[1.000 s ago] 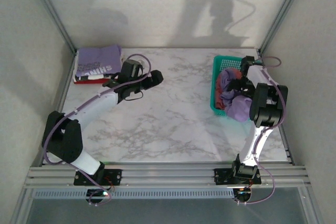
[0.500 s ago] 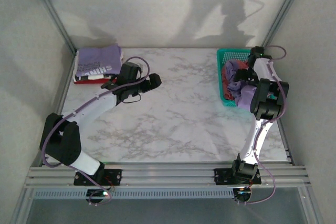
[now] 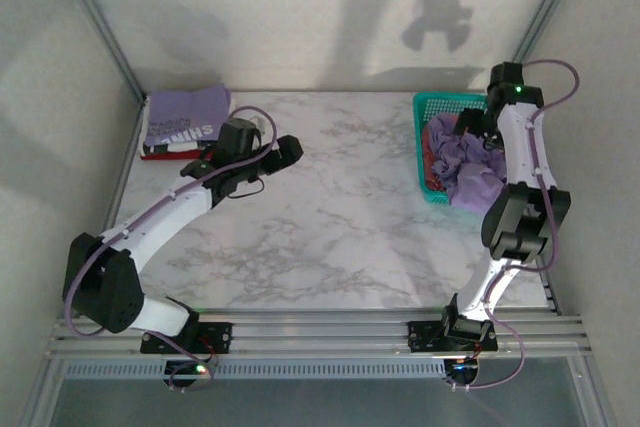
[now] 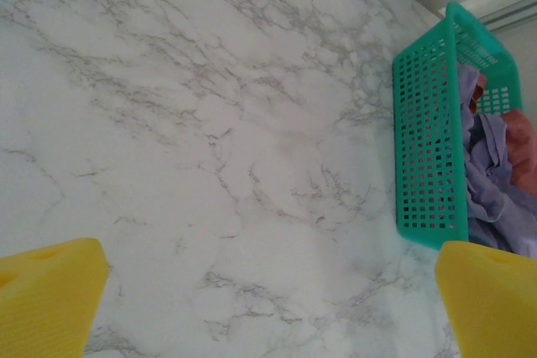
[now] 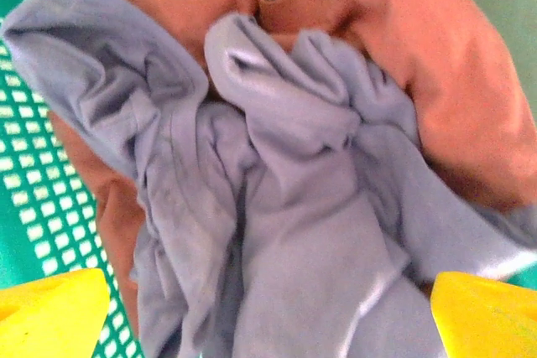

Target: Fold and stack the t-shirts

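Observation:
A crumpled lavender-purple t-shirt [image 5: 294,207] lies on top of a coral-pink t-shirt [image 5: 436,81] inside the teal mesh basket [image 3: 432,105] at the back right. My right gripper [image 3: 468,129] hovers open just above this pile, its yellow fingertips [image 5: 50,308] wide apart over the lavender cloth and touching nothing. At the back left sits a folded stack [image 3: 185,122] with the purple lettered t-shirt on top and red, white and black edges under it. My left gripper [image 3: 285,152] is open over bare marble, right of the stack, with nothing between its fingertips [image 4: 50,291].
The basket [image 4: 428,140] stands near the right wall, and lavender cloth [image 3: 480,187] spills over its near rim. Metal frame posts and white walls close in the back and sides. The marble tabletop [image 3: 330,227] stretches between stack and basket.
The right arm has risen and reached further back over the basket, which shifted slightly back and right and straightened. The left arm's elbow swung left; its gripper stayed near the stack.

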`<state>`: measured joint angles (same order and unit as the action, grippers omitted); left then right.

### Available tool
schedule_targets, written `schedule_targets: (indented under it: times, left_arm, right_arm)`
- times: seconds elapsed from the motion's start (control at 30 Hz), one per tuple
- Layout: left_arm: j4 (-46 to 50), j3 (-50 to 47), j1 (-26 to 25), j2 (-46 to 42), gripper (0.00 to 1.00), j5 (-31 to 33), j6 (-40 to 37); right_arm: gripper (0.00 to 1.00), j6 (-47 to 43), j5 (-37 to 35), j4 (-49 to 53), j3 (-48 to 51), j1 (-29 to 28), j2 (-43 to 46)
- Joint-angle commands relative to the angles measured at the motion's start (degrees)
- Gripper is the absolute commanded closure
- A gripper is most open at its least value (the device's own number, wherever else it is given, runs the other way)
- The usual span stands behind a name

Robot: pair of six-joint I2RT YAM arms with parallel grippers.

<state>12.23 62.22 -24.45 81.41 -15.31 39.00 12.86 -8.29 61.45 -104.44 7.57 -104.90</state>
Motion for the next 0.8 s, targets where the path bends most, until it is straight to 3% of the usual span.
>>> schedule_targets:
  times: [0.0,0.1,0.17,0.3,0.47,0.57,0.77]
  left_arm:
    - [-1.7,-2.7,-0.5,-2.0,0.01,0.4,1.0]
    - [-3.1,-4.7,-0.6,-2.3,0.0,-0.2,1.3]
    - [-3.7,-5.3,-0.7,-2.1,0.0,-1.0,1.4]
    - [-2.3,-4.6,-1.2,-1.8,0.0,-1.0,0.4]
    - [-3.2,-6.3,-1.2,-2.5,0.0,0.3,1.0]
    - [-3.4,-6.8,-1.2,-1.8,0.0,-0.1,1.2]
    - [-2.0,-6.3,-1.3,-0.7,0.0,0.4,0.6]
  right_arm:
    - [0.01,4.1,-0.5,5.3,6.1,-0.3,4.1]
    - [0.01,4.7,2.5,-0.4,13.5,0.2,4.7]
    - [0.01,4.3,4.4,-5.3,15.2,1.9,0.3]
    - [0.01,2.5,3.3,-3.2,8.0,3.0,-12.1]
    - [0.01,0.8,0.3,-5.2,3.9,2.9,-20.8]
    - [0.01,-0.3,-0.2,-2.9,-5.2,3.0,-28.4]
    - [0.01,-2.6,-0.9,-2.4,-15.5,3.4,-34.5]
